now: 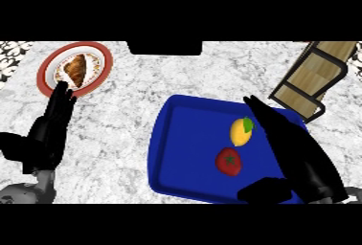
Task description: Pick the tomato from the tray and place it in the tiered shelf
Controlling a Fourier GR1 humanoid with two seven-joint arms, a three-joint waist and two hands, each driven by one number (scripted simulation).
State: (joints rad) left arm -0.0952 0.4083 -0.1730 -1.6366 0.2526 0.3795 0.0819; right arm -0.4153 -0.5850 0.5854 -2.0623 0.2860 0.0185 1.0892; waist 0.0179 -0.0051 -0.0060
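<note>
A red tomato [228, 161] with a green stem lies on the blue tray [184, 143], just below a yellow lemon [242, 131]. My right hand [297, 153] hovers over the tray's right side, fingers straight and pointing up the view, thumb [265, 190] spread out below the tomato; it is open and holds nothing. The tomato lies just left of its palm, apart from it. The tiered shelf [314, 76], wooden boards in a black frame, stands at the upper right, beyond the tray. My left hand [50, 129] rests open at the left, fingers up.
A red-rimmed plate [102, 64] with a croissant [75, 70] sits at the upper left, right above the left hand's fingertips. A dark object [164, 48] sits at the counter's far edge. Marble counter lies between plate and tray.
</note>
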